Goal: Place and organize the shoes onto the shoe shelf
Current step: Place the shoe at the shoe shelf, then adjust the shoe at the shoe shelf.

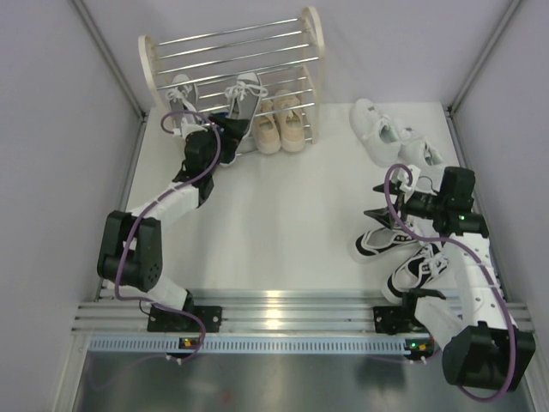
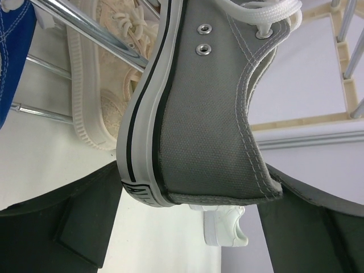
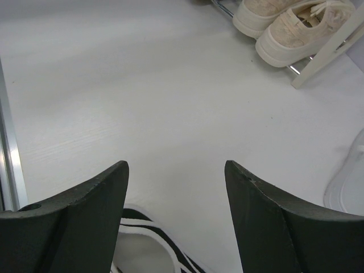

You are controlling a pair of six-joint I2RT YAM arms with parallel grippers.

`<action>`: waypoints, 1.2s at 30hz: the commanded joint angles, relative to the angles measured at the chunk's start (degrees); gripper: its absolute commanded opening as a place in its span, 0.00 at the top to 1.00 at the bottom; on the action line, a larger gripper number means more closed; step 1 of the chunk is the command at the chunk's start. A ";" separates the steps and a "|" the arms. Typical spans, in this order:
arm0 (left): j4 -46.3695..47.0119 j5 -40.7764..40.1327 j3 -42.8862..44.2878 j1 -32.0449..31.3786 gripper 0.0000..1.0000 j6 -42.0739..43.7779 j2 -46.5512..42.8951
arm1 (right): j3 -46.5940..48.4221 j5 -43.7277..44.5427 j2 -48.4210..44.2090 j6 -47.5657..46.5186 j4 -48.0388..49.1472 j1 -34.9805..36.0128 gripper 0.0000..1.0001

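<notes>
Presently, left gripper (image 2: 193,173): I read it as open around the heel of a grey canvas lace-up sneaker with a white sole and black stripe (image 2: 210,114). Its dark fingers (image 2: 74,227) sit spread on either side of the heel.
Grey sneaker at the left gripper, place: upper left of the overhead frame, at the front of the shelf, with its toe up among the rods and its heel low at the gripper.
Shelf: a small tiered rack with cream rounded side panels and chrome rods (image 1: 150,60), standing at the far side of the white table (image 1: 283,223).
Second grey sneaker (image 1: 182,90): on the rods, left of the one at the gripper.
Blue canvas shoe (image 2: 11,51): I only catch a slice of it in the upper left corner of the left wrist view, beside a rod.
Beige lace-up pair (image 1: 280,120): side by side at the bottom of the rack's right half.
All-white lace-up pair (image 1: 386,133): on the table at upper right, apart from the rack.
Black-and-white sneakers (image 1: 386,242): two at lower right, close by the right arm.
Right gripper (image 3: 176,170): fingers spread with nothing between them. I see it above bare table, with a striped black-and-white sole edge at the bottom of its wrist view.
</notes>
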 commanded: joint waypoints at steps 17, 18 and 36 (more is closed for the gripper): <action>27.31 7.22 -7.96 1.34 0.02 5.42 -0.50 | -0.36 -3.30 -0.28 -2.61 -0.39 -0.99 0.31; 27.48 7.22 -8.05 1.34 0.02 5.50 -0.59 | -0.36 -3.30 -0.28 -2.61 -0.39 -0.99 0.31; 45.41 1.33 -14.29 1.08 0.19 8.05 4.94 | -0.18 -3.48 0.07 -3.23 -0.92 -0.99 0.31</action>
